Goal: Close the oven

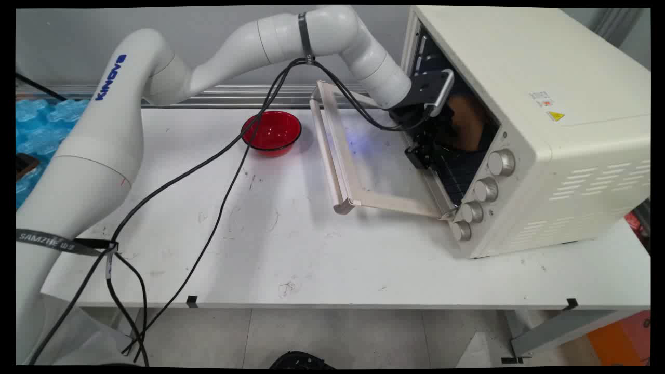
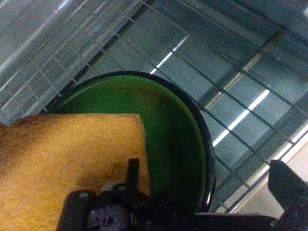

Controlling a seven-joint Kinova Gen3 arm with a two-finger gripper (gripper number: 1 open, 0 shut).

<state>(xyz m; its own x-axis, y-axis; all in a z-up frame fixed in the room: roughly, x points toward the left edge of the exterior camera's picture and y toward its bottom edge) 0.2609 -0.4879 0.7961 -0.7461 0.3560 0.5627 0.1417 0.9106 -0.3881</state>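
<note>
My gripper (image 1: 432, 141) reaches inside the open cream toaster oven (image 1: 550, 88). In the hand view a green bowl (image 2: 178, 130) with a dark rim stands on the oven's wire rack (image 2: 231, 67). A slab of orange-brown bread (image 2: 67, 163) lies in the bowl; from the main view it shows as a brown patch (image 1: 466, 122) in the oven. The gripper (image 2: 208, 172) is open. One finger (image 2: 132, 171) is inside the bowl by the bread's edge and the other finger (image 2: 288, 185) is outside the rim, so the jaws straddle the bowl's wall.
The oven door (image 1: 358, 171) is folded down flat onto the table toward the left. A red bowl (image 1: 271, 131) sits on the table left of the door. Black cables (image 1: 223, 156) hang from the arm across the table.
</note>
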